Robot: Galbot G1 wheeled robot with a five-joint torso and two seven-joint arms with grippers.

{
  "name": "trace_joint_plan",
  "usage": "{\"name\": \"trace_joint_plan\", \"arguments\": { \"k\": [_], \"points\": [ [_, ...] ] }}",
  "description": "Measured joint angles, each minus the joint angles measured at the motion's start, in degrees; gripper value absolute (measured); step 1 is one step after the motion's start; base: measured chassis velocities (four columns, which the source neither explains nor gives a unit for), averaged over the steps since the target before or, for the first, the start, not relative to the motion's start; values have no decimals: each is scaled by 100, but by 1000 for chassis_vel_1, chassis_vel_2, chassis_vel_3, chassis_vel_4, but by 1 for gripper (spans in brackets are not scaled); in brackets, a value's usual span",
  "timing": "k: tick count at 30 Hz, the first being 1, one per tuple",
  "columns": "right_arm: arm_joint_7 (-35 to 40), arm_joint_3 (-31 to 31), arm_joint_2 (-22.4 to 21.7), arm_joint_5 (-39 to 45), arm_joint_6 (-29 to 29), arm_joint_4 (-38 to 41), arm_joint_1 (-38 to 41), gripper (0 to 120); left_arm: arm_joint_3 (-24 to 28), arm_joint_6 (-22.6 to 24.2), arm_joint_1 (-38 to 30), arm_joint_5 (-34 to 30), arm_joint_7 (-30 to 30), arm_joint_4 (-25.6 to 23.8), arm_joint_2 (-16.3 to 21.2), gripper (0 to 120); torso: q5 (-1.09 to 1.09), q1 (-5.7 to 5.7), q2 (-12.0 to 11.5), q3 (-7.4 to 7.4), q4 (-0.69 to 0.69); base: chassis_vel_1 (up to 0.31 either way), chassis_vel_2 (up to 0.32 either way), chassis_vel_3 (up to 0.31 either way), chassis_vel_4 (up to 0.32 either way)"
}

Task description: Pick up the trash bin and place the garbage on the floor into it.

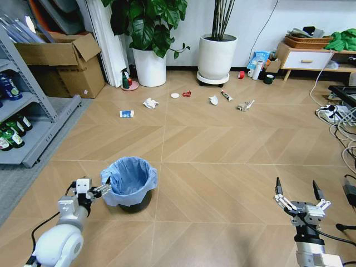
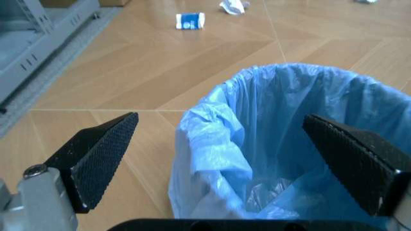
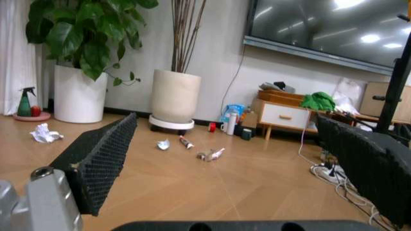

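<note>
Low beside the bin (image 1: 129,183), the left gripper (image 1: 103,189) stood spread wide, one finger (image 2: 96,156) outside its blue bag (image 2: 289,144), holding nothing. Right gripper (image 1: 300,200) hung open too. Beyond them, litter (image 1: 150,103) dotted the floor (image 1: 222,150).

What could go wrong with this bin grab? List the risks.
1. The left gripper is open astride the trash bin rim; its fingers may pinch only the loose blue liner, which could slip or tear.
2. The small bin might tip when lifted by one side.
3. The garbage lies far off, so carrying is long.
</note>
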Motion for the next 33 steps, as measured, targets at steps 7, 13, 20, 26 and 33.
{"name": "trace_joint_plan", "arguments": {
  "k": [7, 13, 20, 26, 33],
  "points": [
    [0, 104, 130, -65, 0, 134, -168, 100, 554, 132, -1076, -350, 138, 1051, 118, 100, 0, 0, 0, 0, -1, 0, 0, 0, 0],
    [0, 142, 171, -76, -15, 198, -220, 100, 791, 416, -1403, -594, 142, 1418, 160, 98, 0, 0, 0, 0, -1, 0, 0, 0, 0],
    [6, 157, 164, -67, -64, 264, -213, 100, 959, 644, -1673, -609, 135, 1859, 148, 85, 1, 0, 0, 0, 0, 0, 0, 0, 0],
    [11, 157, 148, -53, -100, 323, -229, 100, 1090, 697, -1855, -638, 250, 2057, 130, 61, 1, 0, 0, -1, 0, 0, 0, 0, 0],
    [16, 159, 134, -46, -101, 295, -227, 100, 1100, 793, -1823, -746, 289, 1992, 149, 35, 2, 0, 0, -1, 0, 0, 0, 0, 0]
  ]
}}
